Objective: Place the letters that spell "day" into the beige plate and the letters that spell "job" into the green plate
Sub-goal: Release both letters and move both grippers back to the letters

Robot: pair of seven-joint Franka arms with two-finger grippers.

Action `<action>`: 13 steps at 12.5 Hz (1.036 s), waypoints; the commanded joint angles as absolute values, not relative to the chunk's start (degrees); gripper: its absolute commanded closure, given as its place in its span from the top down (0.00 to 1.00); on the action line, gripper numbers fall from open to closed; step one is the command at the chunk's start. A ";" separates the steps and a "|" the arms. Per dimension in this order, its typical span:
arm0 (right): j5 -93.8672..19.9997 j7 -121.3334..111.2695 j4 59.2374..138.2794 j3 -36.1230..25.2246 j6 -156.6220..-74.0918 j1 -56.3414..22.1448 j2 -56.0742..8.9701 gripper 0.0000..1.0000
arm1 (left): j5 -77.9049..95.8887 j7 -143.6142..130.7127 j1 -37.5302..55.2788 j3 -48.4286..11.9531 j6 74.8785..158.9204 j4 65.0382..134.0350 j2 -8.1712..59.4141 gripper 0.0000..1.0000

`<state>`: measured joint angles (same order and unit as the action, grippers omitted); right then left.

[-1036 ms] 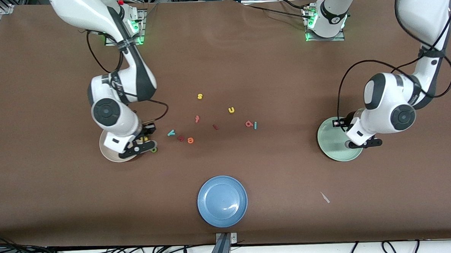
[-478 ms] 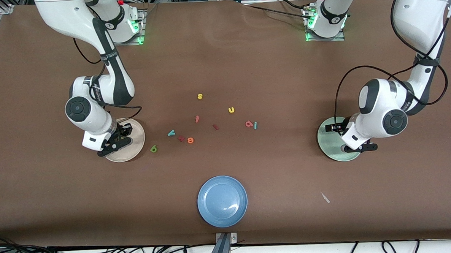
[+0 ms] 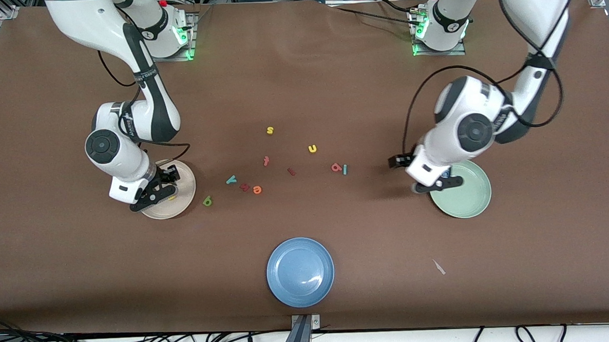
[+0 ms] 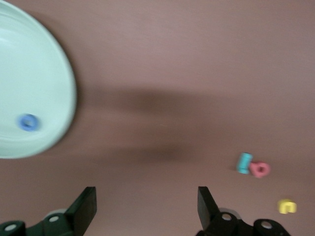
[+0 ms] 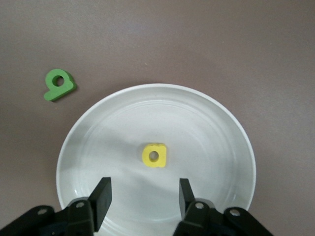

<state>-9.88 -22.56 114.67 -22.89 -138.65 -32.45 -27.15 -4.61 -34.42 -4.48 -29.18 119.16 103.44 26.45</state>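
Observation:
The beige plate (image 3: 184,182) holds the yellow "a" (image 5: 154,155); my right gripper (image 5: 142,196) hangs open just above the plate (image 5: 216,147), nothing between its fingers. The green loop-and-stem letter (image 5: 59,84) lies on the table beside that plate (image 3: 207,200), with the teal "y" (image 3: 231,180) a little farther toward the middle. The blue "o" (image 4: 28,122) rests in the green plate (image 4: 44,64). My left gripper (image 4: 146,206) is open and empty over bare table at that plate's edge (image 3: 465,197). Salmon "b" (image 3: 336,166) and teal "j" (image 3: 344,170) lie side by side mid-table.
Loose mid-table letters: yellow "s" (image 3: 270,130), yellow "u" (image 3: 312,148), orange round letter (image 3: 257,189), dark red ones (image 3: 244,186) (image 3: 291,171), a red "t" (image 3: 266,161). A blue plate (image 3: 300,272) sits near the front edge, a white scrap (image 3: 438,266) beside it.
My right gripper carried the yellow "a" over the beige plate and opened; it now lies inside. My left gripper opened, left the blue "o" in the green plate and moved off toward mid-table.

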 commanded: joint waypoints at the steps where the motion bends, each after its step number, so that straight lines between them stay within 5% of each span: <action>1: -11.16 -19.63 115.93 -20.93 -138.52 -32.69 -24.79 0.64 | -5.71 -40.06 0.77 -28.57 123.12 101.60 31.54 0.72; 7: -10.90 0.05 114.17 -11.61 -138.69 -33.31 -24.78 0.64 | -18.72 -54.39 6.23 -28.65 133.49 101.34 39.45 0.65; 13: -10.90 7.56 114.34 -11.34 -145.53 -38.58 -28.38 0.64 | -18.63 -55.37 8.96 -28.22 134.73 100.64 41.39 0.58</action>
